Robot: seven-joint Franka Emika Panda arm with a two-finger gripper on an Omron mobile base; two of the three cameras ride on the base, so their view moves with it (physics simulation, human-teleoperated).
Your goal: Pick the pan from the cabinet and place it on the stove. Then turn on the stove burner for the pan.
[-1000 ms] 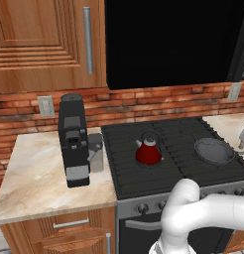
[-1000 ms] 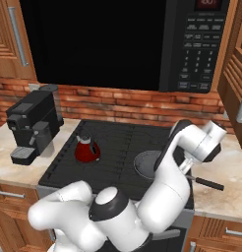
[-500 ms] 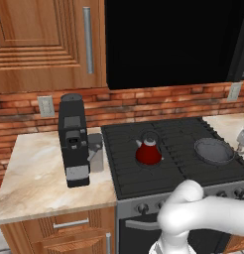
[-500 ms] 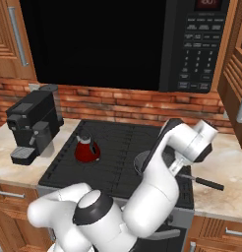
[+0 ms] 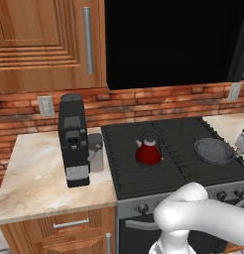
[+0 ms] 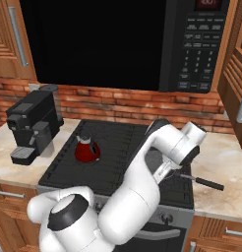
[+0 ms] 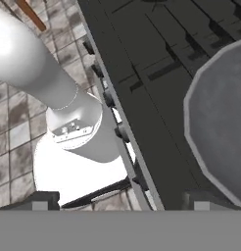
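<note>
The pan point(image 5: 213, 150) is seated on the right front grate of the stove point(image 5: 158, 176), apart from the red kettle point(image 5: 148, 151); the gripper point(image 7: 117, 200) is spread wide beside the pan rim, nothing grasped

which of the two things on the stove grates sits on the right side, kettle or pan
The pan. It is grey, shallow and round, and sits on the right grates of the stove near the counter edge; the red kettle stands upright nearer the middle.
</note>
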